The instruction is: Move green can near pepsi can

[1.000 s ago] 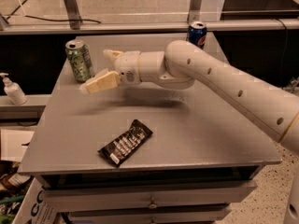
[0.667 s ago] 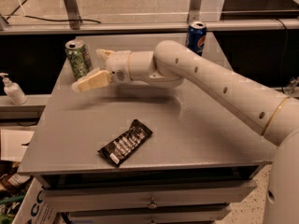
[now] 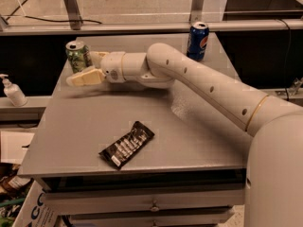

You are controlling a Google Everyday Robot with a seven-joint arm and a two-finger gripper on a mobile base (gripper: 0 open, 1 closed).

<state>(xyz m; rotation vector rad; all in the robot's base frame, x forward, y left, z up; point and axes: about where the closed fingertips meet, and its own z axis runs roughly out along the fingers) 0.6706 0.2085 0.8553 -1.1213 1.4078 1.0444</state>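
The green can [image 3: 78,55] stands upright at the back left of the grey table [image 3: 203,141]. The pepsi can [image 3: 198,40] stands upright at the back edge, right of centre, well apart from the green can. My gripper [image 3: 82,69] is at the green can, reaching in from the right. It is open. One cream finger [image 3: 86,77] lies in front of the can's base and the other shows just behind the can's right side. The can stands on the table between them.
A black snack packet [image 3: 127,144] lies near the table's front edge. A white pump bottle [image 3: 13,91] stands on a lower ledge to the left. A metal rail with posts [image 3: 142,27] runs behind the table. My arm [image 3: 208,86] spans the table's right half.
My gripper has moved left across the table to the green can, and its fingers now bracket the can. Both cans and the packet have stayed where they were.
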